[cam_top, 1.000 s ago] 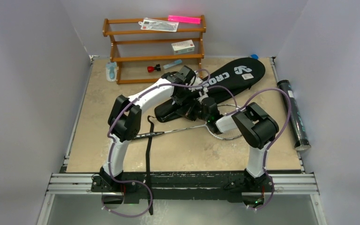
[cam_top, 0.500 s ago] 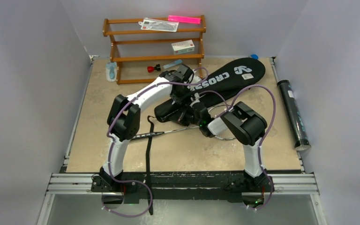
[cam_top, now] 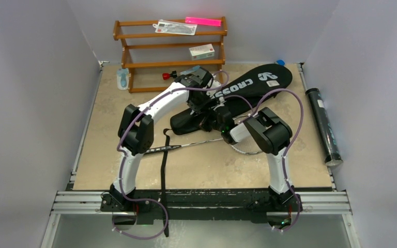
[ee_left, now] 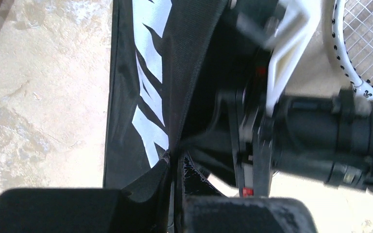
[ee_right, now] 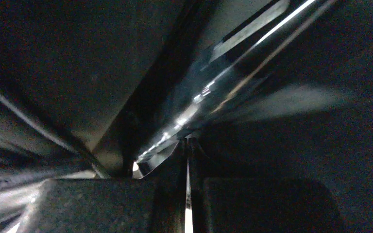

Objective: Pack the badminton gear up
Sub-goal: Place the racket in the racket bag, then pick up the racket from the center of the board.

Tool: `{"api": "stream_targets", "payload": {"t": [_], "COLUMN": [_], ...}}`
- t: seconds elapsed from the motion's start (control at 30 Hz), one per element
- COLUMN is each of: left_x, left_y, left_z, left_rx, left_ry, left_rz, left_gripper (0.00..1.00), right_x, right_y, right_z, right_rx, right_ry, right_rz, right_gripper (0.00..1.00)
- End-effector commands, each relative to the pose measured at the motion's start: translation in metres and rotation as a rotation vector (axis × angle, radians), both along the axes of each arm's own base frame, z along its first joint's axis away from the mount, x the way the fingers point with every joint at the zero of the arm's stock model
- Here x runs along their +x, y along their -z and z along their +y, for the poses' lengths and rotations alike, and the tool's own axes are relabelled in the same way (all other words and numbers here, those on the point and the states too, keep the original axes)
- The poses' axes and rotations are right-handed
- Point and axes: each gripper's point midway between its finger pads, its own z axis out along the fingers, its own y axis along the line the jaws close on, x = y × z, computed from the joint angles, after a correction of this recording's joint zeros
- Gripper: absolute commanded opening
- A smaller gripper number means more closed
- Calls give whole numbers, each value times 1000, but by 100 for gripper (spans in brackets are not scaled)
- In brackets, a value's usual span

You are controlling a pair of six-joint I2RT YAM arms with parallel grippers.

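The long black fabric bag lettered CROSSWAY (cam_top: 261, 81) lay slantwise on the beige stone-patterned table (cam_top: 108, 129), with its narrow end near the middle and its wide end at the far right. The left gripper (ee_left: 177, 162) was closed on the bag's open edge at the narrow end, pinching the black fabric. Just beside it the right gripper (ee_right: 187, 145) had its jaws shut in a dark space, where a shiny shaft ran up to its tips. Whether it pinched that shaft could not be told. A silver-framed racket with a black handle (cam_top: 173, 148) lay just near of the bag, handle to the left and head under the right arm. A dark cylindrical tube (cam_top: 323, 124) lay well apart, along the right edge.
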Motion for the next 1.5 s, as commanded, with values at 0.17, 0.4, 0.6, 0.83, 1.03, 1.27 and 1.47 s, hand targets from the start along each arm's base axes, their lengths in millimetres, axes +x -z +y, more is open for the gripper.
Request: {"api": "stream_targets", "payload": {"t": [0.17,0.4,0.6,0.83,1.03,1.27,1.47], "left_x": [-16,-10,4,15,22,27,28], "left_y": [1,0,3,3,-4,-16,-21], "left_z": [-18,-13,-8,2,11,18,19], "left_rx": [-95,-117,-189,-178,-161,-147,-158], "left_ry": [22,-2,-50,-73,-95,-106,-107], "left_rz": [128,140,184,158,110,53,45], "left_gripper": [0,0,0,0,0,0,0], "right_x": [69,65,39,-22,-71,-131,-141], "right_y": [-22,-35,-62,-60,-67,-60,-44], "right_z": [-35,-42,-62,-91,-115,-149,-147], "right_rx": [-24,-22,-53,-234,-344,-668,-627], "right_ry": [134,135,153,253,452,765,877], "right_rz": [-116,-143,-172,-49,112,376,461], "right_gripper": [0,0,8,18,27,82,67]}}
